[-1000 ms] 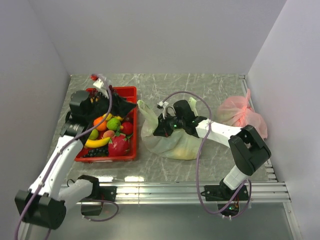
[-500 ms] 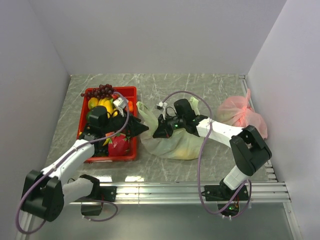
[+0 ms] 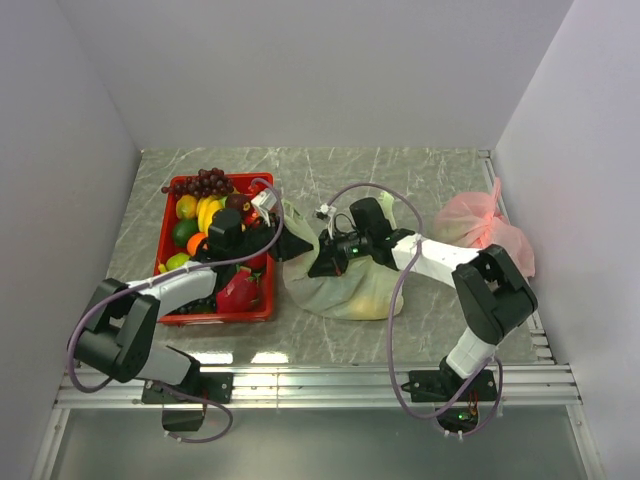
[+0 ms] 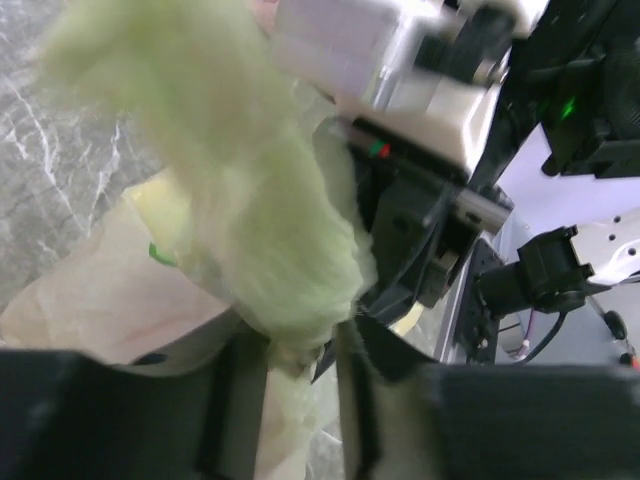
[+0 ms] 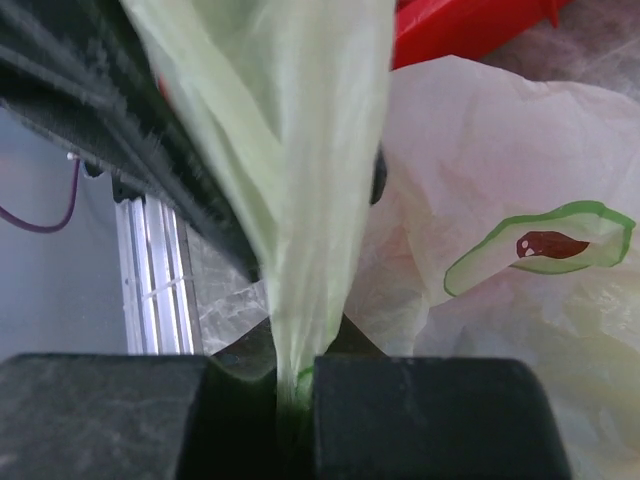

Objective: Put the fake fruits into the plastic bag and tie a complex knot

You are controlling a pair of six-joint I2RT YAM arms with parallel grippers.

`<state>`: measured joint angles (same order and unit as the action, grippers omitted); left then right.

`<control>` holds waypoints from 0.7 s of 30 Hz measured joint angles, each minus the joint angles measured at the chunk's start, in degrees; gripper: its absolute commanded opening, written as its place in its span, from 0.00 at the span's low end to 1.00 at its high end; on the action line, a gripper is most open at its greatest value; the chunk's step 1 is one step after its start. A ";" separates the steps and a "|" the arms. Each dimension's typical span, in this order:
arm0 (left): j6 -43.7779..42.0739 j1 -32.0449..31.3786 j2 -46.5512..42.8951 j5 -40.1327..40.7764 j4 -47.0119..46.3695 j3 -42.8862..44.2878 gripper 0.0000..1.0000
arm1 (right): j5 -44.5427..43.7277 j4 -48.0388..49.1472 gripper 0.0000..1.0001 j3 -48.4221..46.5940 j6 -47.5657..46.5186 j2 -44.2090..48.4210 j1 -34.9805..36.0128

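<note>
My right claw (image 5: 292,385) is clamped on one handle (image 5: 300,180) of the bag (image 3: 345,290). My left claw (image 4: 303,350) stands narrowly apart, with the other handle's film bunched between its fingers; whether it pinches, I cannot tell. The bag sits bulging on the bench (image 3: 420,170). Just left of the bag, a tray (image 3: 215,318) holds many fruits (image 3: 205,210). Step, as I judge: taking both handles for the knot. Next: a firm left grip, then crossing the handles above the bag without tearing the film.
</note>
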<state>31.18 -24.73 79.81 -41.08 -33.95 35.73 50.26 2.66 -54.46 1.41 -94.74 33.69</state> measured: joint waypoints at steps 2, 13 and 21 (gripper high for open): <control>1.36 0.00 1.18 -0.09 -1.73 0.37 0.17 | 0.33 0.31 0.00 0.13 0.00 -0.70 0.00; 2.49 0.04 1.22 -1.11 0.31 0.96 0.00 | -2.75 -7.06 0.59 -4.15 -1.90 -0.26 -0.44; 1.62 0.04 -1.40 -0.55 2.67 0.96 0.00 | -7.93 -20.83 0.67 -9.92 -7.82 16.28 -0.72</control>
<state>32.80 -24.69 78.41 -41.63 -31.29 36.69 42.33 -18.17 -64.38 -6.42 -78.46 32.97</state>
